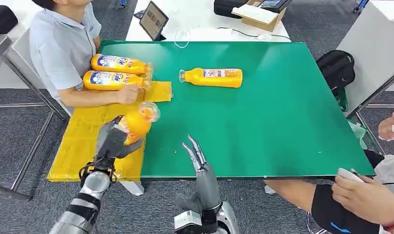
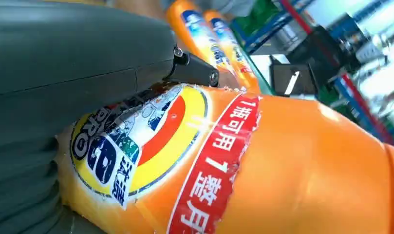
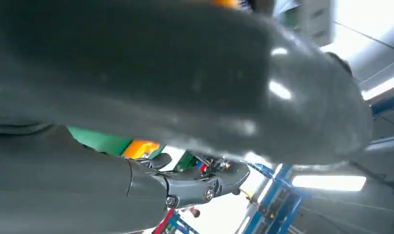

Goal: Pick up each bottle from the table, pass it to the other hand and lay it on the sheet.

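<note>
Bottles are the whole business here, and one orange bottle (image 1: 138,122) sits clamped in the left hand (image 1: 112,141), at about eight o'clock from the middle of the green table (image 1: 282,122), held above the yellow sheet (image 1: 83,146) with its neck aimed away from the robot toward one o'clock. In the left wrist view the label (image 2: 136,146) fills the frame under the grey thumb, so the grip wraps the body near its base, which I judge leaves the neck end free to lead down onto the sheet. Two more bottles (image 1: 118,71) already lie side by side on the sheet's far part at eleven o'clock, necks toward three o'clock, with a seated person's hand (image 1: 128,93) resting just beside the nearer one. A fourth bottle (image 1: 212,77) lies on bare green near twelve o'clock, well apart from the sheet, probably the next to fetch. The right hand (image 1: 197,153) holds nothing; its fingers are straight and close together, pointing toward eleven o'clock over the table's near edge at six o'clock. That pose suggests the handover is done and it stands clear so the left arm can lower its load. Laying it down looks like the step in hand.
</note>
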`<state>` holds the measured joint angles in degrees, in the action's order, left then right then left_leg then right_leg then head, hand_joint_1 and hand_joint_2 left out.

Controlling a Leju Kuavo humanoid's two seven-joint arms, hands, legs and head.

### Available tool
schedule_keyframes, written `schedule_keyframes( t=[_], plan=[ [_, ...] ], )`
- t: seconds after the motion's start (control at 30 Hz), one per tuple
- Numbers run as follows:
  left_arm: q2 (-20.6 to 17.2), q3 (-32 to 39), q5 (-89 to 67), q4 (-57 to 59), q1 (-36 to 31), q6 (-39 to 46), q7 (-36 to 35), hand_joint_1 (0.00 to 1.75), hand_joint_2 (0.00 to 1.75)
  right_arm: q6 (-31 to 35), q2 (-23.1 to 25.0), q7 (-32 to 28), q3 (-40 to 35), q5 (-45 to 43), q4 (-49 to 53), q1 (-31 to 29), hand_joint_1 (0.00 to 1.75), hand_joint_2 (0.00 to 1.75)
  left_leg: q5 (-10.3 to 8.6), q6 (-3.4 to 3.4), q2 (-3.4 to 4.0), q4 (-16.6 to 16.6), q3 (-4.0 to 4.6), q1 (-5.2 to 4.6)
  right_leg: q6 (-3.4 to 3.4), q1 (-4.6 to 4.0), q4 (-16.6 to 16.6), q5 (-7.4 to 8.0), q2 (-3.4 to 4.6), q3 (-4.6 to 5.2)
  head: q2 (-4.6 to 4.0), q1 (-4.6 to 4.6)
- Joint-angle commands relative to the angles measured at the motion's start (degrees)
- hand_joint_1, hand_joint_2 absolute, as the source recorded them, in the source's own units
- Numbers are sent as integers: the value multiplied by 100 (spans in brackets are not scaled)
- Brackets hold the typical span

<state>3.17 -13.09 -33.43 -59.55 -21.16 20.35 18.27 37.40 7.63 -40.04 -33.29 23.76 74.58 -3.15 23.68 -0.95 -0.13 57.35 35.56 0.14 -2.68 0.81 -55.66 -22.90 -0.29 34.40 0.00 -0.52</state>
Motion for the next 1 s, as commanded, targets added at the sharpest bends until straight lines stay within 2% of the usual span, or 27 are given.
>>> schedule_keyframes(
  t=[0.03,0.13,0.2,0.27,0.33,0.43,0.5,0.63,0.67,0.7,0.73,0.9,1.0],
  plan=[
    [-183,-439,-815,1855,-1196,-106,-207,175,175,-174,-152,4,46,-116,32,-139,0,0,11,7,-13,2,-29,5,12,-6,-2,-15,-12,-34,0,4],
    [-195,-490,-914,1919,-1217,-113,-238,175,175,-218,-148,4,47,-142,27,-125,0,0,7,4,-1,-1,-17,3,7,-4,1,-7,1,-21,0,2],
    [-163,-684,-1384,2490,-1604,-278,-544,175,175,-411,-122,4,141,-247,47,-50,0,0,13,6,-5,2,-26,4,11,-5,-4,-14,-4,-31,0,0],
    [-89,-768,-1774,3145,-1993,-383,-895,175,175,-1040,33,4,566,-787,120,99,0,0,11,7,-24,6,-26,8,13,-9,-4,-19,-24,-37,0,2],
    [-96,-1050,-2382,3537,-2208,-307,-1012,175,175,-1059,134,4,909,-704,103,168,0,0,6,6,-27,6,-19,6,12,-7,-5,-15,-26,-28,0,2],
    [-138,-1267,-2823,3753,-2241,-335,-1204,175,175,-1202,179,4,1124,-770,82,210,0,0,11,6,-12,9,-23,4,13,-5,-9,-15,-11,-27,0,0],
    [-134,-1305,-2890,3936,-2272,-936,-1207,175,175,-1337,257,4,1329,-856,45,228,0,0,11,5,-7,5,-23,6,11,-7,-2,-11,-5,-27,0,0],
    [-112,-1424,-3055,3983,-2347,-1266,-1250,175,175,-1432,321,4,1536,-967,4,262,0,0,12,6,-6,2,-25,5,11,-5,-2,-13,-5,-30,0,2],
    [-107,-1420,-3062,4001,-2377,-1408,-1299,140,175,-1464,334,4,1562,-985,0,261,0,0,17,6,-4,5,-31,6,12,-7,-3,-17,-3,-36,0,2],
    [-86,-1346,-2993,4017,-2391,-1497,-1344,28,175,-1453,359,4,1591,-1031,7,256,0,0,7,4,-7,-1,-19,1,8,-2,0,-9,-7,-24,0,2],
    [-79,-1335,-2982,4017,-2392,-1525,-1344,0,175,-1454,373,4,1602,-1054,5,248,0,0,13,6,-9,1,-32,4,12,-5,-1,-15,-7,-40,0,4],
    [-73,-897,-2427,3928,-2378,-1883,-910,0,175,-1373,399,4,1541,-1208,-55,161,0,0,12,7,5,3,-32,2,13,-3,-6,-9,9,-33,0,2],
    [-39,-771,-2198,3638,-2338,-1694,-540,0,175,-1235,342,4,1525,-1245,-28,207,0,0,8,5,1,-2,-29,3,9,-4,1,-5,5,-31,0,2]
  ],
)
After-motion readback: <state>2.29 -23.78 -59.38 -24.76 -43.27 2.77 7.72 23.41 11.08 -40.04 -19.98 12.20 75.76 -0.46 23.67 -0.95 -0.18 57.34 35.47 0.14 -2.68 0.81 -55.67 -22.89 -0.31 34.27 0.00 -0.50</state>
